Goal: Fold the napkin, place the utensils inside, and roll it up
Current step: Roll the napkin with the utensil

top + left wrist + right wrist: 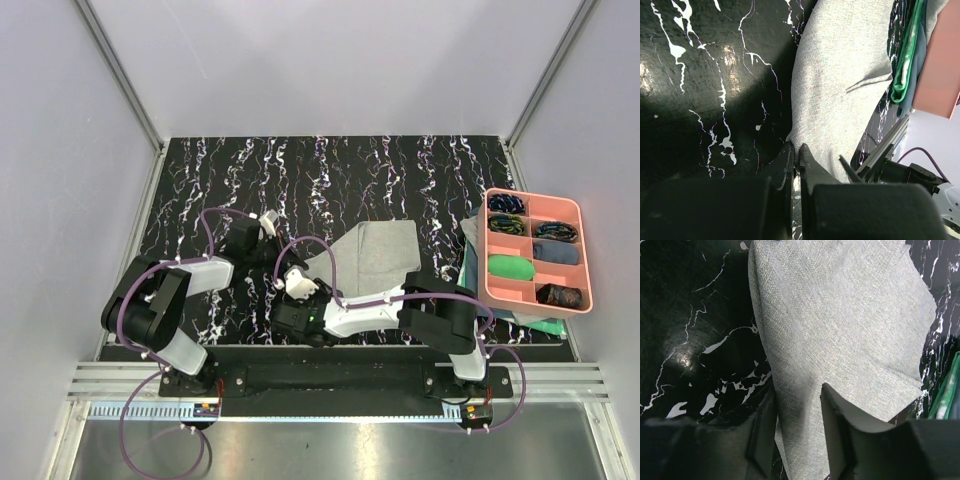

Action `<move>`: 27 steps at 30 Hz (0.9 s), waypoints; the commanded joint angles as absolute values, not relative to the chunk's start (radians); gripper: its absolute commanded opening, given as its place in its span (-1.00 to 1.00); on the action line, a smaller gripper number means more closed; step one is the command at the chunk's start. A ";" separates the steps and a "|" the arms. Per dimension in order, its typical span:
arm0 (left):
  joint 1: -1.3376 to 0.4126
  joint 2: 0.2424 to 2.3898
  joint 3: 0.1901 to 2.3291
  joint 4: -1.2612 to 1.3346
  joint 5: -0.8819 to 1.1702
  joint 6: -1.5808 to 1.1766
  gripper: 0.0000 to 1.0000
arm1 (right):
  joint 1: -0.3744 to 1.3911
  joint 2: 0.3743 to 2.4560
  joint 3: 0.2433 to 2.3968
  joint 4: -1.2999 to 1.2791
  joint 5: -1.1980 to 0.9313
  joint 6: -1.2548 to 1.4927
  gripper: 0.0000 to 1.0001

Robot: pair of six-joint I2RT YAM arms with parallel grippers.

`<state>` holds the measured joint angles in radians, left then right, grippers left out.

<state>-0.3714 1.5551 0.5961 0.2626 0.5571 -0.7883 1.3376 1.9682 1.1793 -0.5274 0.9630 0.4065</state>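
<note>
In the middle of the table (pixel 200 180), the napkin (pixel 380 250) lies loose. Our left gripper (pixel 795 146), jaws pressed together, sits at its edge; our right gripper (pixel 797 388) straddles it, jaws spread. We judge folding underway: next, pinch and carry across.

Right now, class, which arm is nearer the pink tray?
Right. The right arm bends just left of the pink tray; the left arm stands far across the table, its end effector at the napkin edge.

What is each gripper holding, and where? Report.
Nothing clearly held: right gripper open astride the napkin; left gripper shut at its edge, pinching or not cannot be told.
</note>
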 commanded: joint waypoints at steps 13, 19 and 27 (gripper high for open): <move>-0.362 1.562 0.646 0.310 0.587 -0.773 -0.89 | 1.339 1.948 1.141 -0.491 0.840 0.384 -0.72; -0.338 1.546 0.646 0.313 0.578 -0.762 -0.01 | 1.299 1.872 1.083 -0.384 0.599 0.321 -1.00; -0.273 1.460 0.601 0.229 0.479 -0.683 0.57 | 1.141 1.740 1.062 -0.351 0.147 0.305 -1.00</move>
<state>-0.2981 1.5322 0.6125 0.2401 0.5465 -0.7433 1.2133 1.8114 1.0718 -0.3965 0.4931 0.3096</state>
